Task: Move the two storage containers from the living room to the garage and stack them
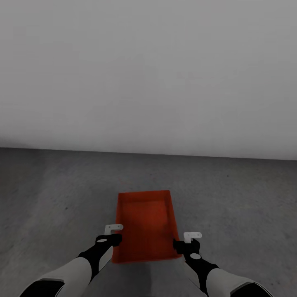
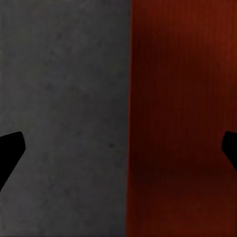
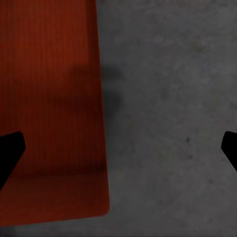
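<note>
Your orange-red storage container, open-topped and lidless, smooth plain walls, resting flat and upright on the dark grey mottled concrete floor, long side running away from you, toward the plain white-grey garage wall.

Cut-off and hidden parts around the orange-red container

In the head view, parts of the side edges of the container are covered by the left gripper and the right gripper, so whether either one touches its walls cannot be told, and both arms run off the picture's lower edge. Whether this is one bin or two nested cannot be told. In the left wrist view the container is cut by three edges and only the dark tips of the fingers show. In the right wrist view the container runs off beyond one rounded corner, and the fingers are cropped likewise.
</note>
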Robot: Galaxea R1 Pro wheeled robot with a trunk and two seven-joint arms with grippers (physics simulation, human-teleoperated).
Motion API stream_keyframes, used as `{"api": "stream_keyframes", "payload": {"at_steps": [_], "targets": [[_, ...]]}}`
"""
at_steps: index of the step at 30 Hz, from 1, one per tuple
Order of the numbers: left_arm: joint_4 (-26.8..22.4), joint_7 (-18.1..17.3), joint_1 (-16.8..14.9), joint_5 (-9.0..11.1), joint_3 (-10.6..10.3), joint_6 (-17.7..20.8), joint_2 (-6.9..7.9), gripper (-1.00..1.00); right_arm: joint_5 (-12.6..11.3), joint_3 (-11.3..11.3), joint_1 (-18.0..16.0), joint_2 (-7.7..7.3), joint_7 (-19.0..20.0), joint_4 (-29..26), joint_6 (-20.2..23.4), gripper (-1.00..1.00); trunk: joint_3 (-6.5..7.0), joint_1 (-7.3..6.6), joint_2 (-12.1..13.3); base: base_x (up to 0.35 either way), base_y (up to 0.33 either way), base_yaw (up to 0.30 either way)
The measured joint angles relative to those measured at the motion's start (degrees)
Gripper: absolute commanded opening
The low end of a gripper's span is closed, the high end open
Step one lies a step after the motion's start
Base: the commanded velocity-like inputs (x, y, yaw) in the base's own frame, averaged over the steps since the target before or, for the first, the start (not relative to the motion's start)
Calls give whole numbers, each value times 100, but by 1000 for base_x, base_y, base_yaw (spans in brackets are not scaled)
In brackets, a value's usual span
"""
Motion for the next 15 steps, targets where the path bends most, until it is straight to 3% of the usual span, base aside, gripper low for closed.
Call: {"api": "stream_keyframes", "payload": {"at_steps": [15], "targets": [[1, -6, 0, -2, 1, 0, 2, 100, 0, 0, 0, 0, 0, -1, 2, 100, 269, -329, 602, 0, 0, 0]]}}
